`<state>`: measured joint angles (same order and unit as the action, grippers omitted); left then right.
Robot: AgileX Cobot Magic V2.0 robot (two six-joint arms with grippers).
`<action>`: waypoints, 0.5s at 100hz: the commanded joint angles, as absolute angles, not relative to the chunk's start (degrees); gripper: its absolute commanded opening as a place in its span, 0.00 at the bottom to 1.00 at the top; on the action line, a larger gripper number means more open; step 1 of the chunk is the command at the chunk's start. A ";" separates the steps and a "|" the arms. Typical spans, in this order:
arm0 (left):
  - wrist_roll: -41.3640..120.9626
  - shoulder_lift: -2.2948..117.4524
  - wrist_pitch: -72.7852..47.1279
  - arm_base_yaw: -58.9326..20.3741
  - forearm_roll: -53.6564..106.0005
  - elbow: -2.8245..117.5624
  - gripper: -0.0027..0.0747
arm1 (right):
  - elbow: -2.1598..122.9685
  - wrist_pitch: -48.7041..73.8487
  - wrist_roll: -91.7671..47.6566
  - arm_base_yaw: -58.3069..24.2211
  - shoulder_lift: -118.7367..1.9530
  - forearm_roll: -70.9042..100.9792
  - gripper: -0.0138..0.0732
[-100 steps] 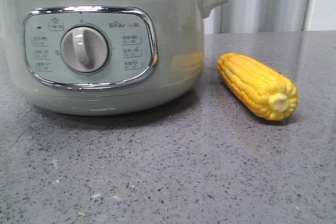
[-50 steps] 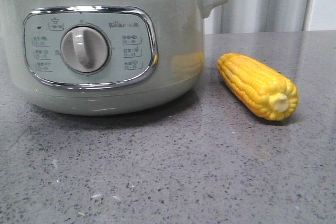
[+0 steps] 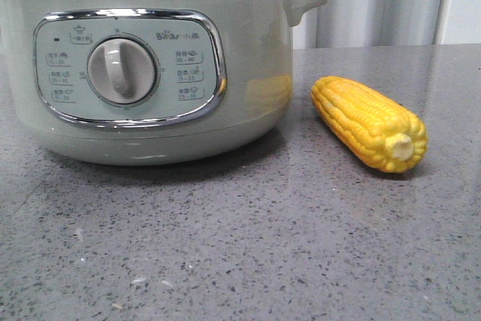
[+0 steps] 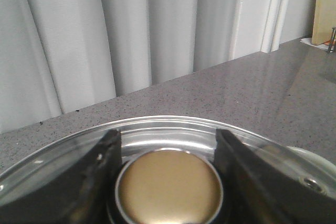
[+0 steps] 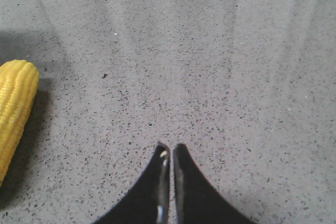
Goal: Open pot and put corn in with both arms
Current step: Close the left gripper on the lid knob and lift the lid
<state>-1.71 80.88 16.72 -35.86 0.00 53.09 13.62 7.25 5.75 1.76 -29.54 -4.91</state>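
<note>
Straddling the lid knob [image 4: 168,192] w/ jaws open, left gripper [image 4: 168,182] is set to lift the pot [image 3: 150,65] lid, while right gripper [image 5: 169,177] (jaws closed, empty) waits near the corn [image 3: 370,122] lying on the surface [image 3: 240,246] beside the pot.

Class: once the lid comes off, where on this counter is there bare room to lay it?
Bare counter in front of the pot and corn, and right of the corn. Crowded: the narrow gap between pot and corn.

Kitchen-like staging: speckled grey stone counter [image 3: 248,246], pale curtain [image 4: 105,40] backdrop, electric cooker [image 3: 150,65].
</note>
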 commanded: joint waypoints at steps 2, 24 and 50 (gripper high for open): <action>-1.79 79.23 20.28 -36.12 0.00 55.08 0.04 | 15.54 2.29 5.49 1.54 -30.12 -5.04 0.07; -1.79 77.98 22.37 -36.12 0.00 56.11 0.01 | 15.54 2.26 5.49 1.54 -30.12 -5.04 0.07; -1.79 74.33 22.15 -36.12 -0.33 60.21 0.01 | 15.54 2.04 5.49 1.54 -30.12 -5.04 0.07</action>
<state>-1.71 78.75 13.37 -35.86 0.00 56.31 13.62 6.92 5.75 1.76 -29.54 -4.81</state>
